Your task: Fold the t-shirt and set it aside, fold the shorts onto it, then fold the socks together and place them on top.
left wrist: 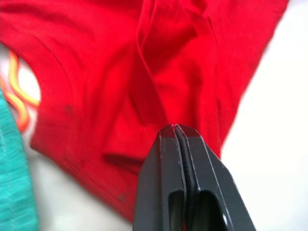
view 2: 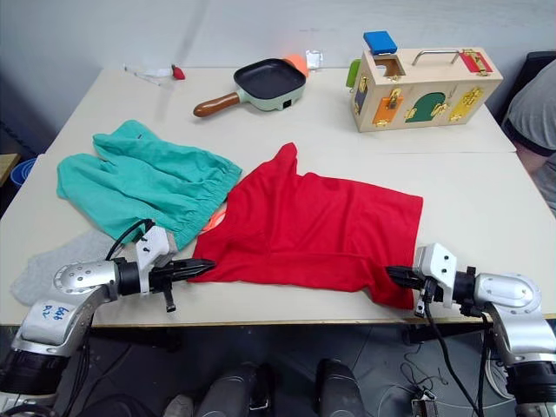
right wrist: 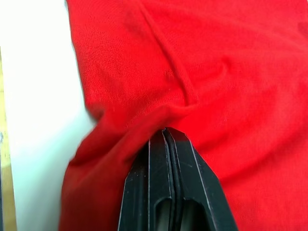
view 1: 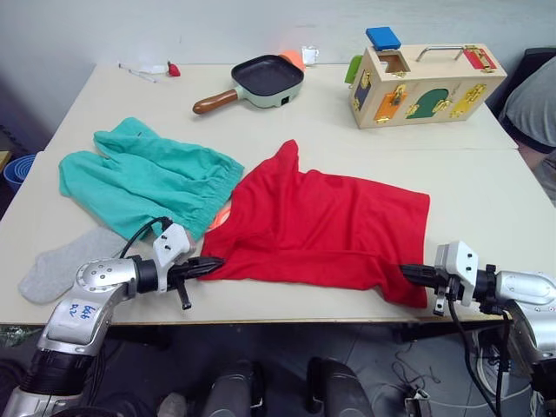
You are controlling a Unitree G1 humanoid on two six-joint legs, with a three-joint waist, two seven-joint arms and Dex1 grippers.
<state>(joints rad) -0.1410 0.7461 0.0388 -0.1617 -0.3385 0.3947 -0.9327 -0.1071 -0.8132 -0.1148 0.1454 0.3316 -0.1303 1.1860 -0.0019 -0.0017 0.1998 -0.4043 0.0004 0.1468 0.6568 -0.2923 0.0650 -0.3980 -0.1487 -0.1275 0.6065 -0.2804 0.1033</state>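
Pinching the t-shirt [view 1: 326, 228] at its near corners, the left tool [view 1: 211, 263] and right tool [view 1: 407, 273] are clamped on red cloth spread between them on the table [view 1: 486, 187]; shorts [view 1: 143, 178] lie beyond the left tool.

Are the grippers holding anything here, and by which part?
Both hold the t-shirt along its near edge: the left gripper is shut on its near left corner, the right gripper on its near right corner.
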